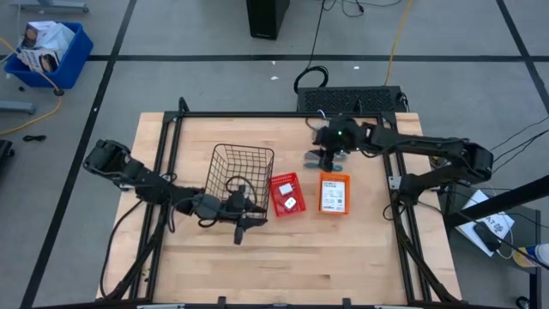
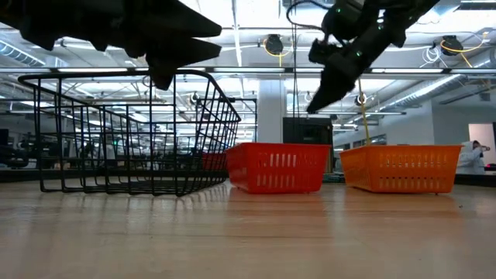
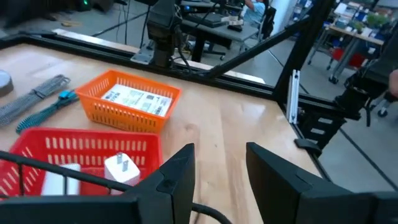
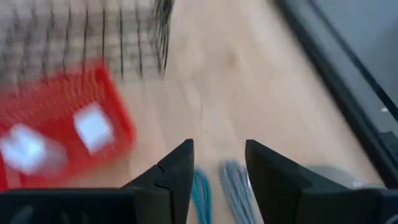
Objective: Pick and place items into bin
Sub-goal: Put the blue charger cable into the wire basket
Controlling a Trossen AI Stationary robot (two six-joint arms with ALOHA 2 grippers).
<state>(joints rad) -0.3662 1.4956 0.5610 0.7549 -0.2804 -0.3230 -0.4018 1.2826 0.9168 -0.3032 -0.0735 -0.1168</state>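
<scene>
A black wire basket (image 1: 243, 174) stands left of a red tray (image 1: 286, 194) and an orange tray (image 1: 334, 193). Two white blocks (image 3: 121, 169) lie in the red tray; a printed pale card (image 3: 137, 99) lies in the orange one. Two bundled cords, one blue and one grey (image 4: 217, 183), lie on the table behind the trays. My right gripper (image 4: 219, 149) hangs open above them, well off the table (image 2: 319, 101). My left gripper (image 3: 221, 152) is open at the basket's near right corner (image 1: 247, 215), pointing at the trays. No pale-green strips show.
A black frame (image 1: 257, 115) runs around the table's far and side edges. Bare wood lies in front of the basket and trays (image 1: 292, 257). A grey roll (image 3: 3, 81) sits near the cords. A person (image 2: 471, 155) stands far off in the room behind.
</scene>
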